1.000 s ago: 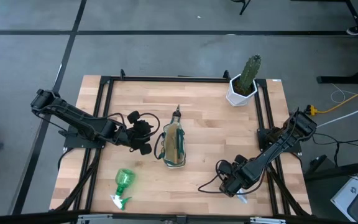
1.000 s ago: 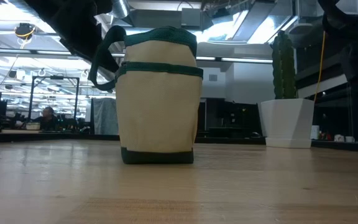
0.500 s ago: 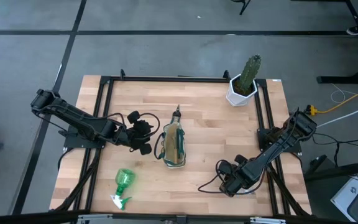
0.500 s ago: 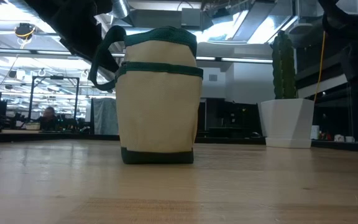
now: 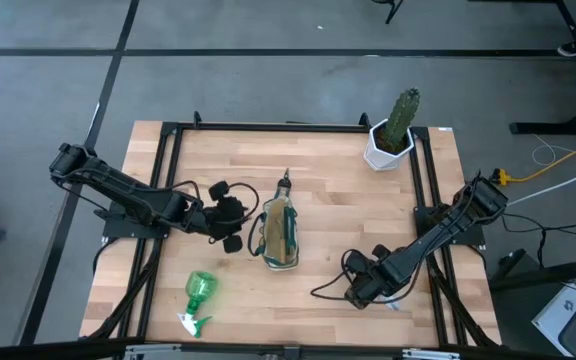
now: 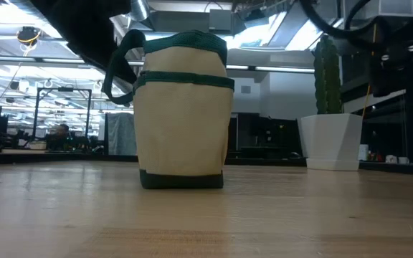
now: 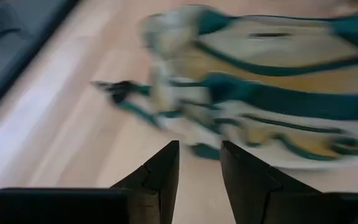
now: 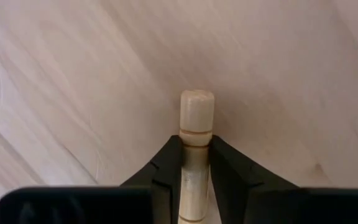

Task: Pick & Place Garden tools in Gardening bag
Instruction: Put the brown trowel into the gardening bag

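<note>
The counter (image 5: 338, 200) is a pale butcher-block top of narrow wooden strips, framed by black rails, and it stands on a grey floor (image 5: 268, 60) crossed by dark seams. Near its middle stands the bag (image 5: 280, 235), cream with green trim; in the low view its loop handle hangs at the side. The left gripper (image 7: 197, 163) sits just beside the bag, its fingers a little apart with nothing between them, the blurred bag filling the wrist view ahead. A green spray bottle (image 5: 197, 298) lies alone toward the front left of the counter, well apart from the bag. At the back right corner a cactus (image 5: 403, 115) stands in a white pot (image 5: 385, 150).

Low over the front right part of the counter, the right gripper (image 8: 196, 155) is closing around a pale wooden tool handle (image 8: 196, 121), whose rounded end sticks out past the fingertips above bare wood. Which tool it belongs to cannot be told.

Level across the counter, the room beyond is a large workshop with ceiling lights, metal racks and benches, and a person (image 6: 62, 132) seated far off.
</note>
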You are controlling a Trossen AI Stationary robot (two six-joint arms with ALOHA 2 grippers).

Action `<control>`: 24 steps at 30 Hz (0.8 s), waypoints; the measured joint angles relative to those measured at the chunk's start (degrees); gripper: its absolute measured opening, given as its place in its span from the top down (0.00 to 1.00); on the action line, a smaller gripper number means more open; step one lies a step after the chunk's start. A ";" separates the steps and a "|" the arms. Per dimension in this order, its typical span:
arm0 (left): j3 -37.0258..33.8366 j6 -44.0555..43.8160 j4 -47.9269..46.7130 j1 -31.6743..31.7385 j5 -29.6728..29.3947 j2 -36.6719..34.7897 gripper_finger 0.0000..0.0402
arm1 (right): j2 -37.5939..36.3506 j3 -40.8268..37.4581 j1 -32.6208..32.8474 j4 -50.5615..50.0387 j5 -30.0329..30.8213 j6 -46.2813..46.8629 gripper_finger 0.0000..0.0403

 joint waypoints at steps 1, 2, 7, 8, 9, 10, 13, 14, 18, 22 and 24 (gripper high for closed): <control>-0.02 1.17 1.04 -0.01 1.76 0.00 0.72 | 0.00 0.00 -0.24 0.07 0.02 -0.19 0.83; -0.02 2.24 2.09 -0.02 3.00 0.00 0.72 | 0.00 0.00 -0.44 0.11 0.12 -0.58 0.83; 0.00 7.44 3.99 -0.08 5.36 -2.22 0.73 | 0.00 0.00 -1.27 0.11 0.16 -3.14 0.83; -0.01 8.37 3.89 -0.11 5.39 -3.15 0.73 | 0.00 0.00 -1.42 0.10 0.37 -3.32 0.83; -0.01 9.38 3.75 -0.15 5.52 -4.17 0.73 | 0.00 0.00 -1.62 0.11 0.57 -3.48 0.83; -0.02 10.66 3.29 -0.28 5.67 -5.34 0.72 | 0.00 0.00 -1.82 0.11 0.89 -3.54 0.83; 0.00 15.02 1.51 -0.86 5.71 -9.84 0.72 | 0.00 0.00 -2.30 0.17 1.62 -3.93 0.83; 0.00 15.98 1.05 -0.96 5.79 -11.50 0.72 | 0.00 0.00 -2.49 0.27 1.66 -4.23 0.83; 0.00 18.60 -0.99 -1.14 5.81 -17.90 0.72 | 0.00 -0.02 -3.35 1.69 3.56 -5.89 0.83; 0.00 19.08 -3.95 -1.14 5.82 -23.60 0.73 | 0.00 -0.02 -4.60 4.24 5.07 -7.62 0.83; 0.00 19.43 -5.51 -1.14 5.69 -26.18 0.73 | 0.00 -0.02 -5.34 4.75 5.08 -8.50 0.83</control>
